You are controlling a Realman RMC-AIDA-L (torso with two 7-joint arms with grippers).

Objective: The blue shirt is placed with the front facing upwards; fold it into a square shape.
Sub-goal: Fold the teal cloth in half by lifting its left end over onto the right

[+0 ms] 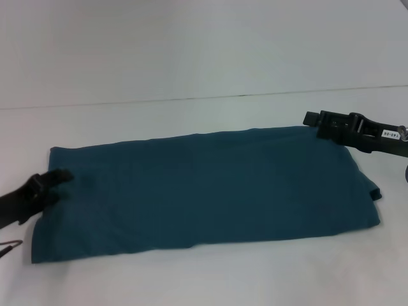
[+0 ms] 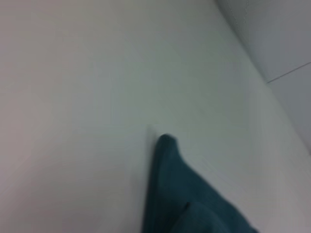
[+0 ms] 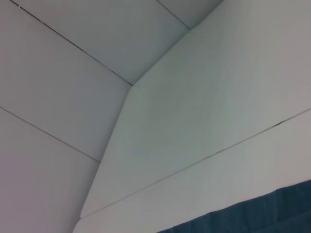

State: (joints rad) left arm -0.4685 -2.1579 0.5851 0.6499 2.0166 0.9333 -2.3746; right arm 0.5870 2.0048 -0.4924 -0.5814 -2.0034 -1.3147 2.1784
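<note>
The blue shirt point(image 1: 204, 191) lies flat on the white table point(image 1: 191, 280), folded into a long band. Left hand point(image 1: 54, 185) sits over its left edge, right hand point(image 1: 312, 121) at the far right corner; the left gripper is open, but can't tell the right one's grip.

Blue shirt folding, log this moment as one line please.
blue shirt: folded into long band, plain side up | left gripper: at its left end | right gripper: at far right corner | table: white
</note>
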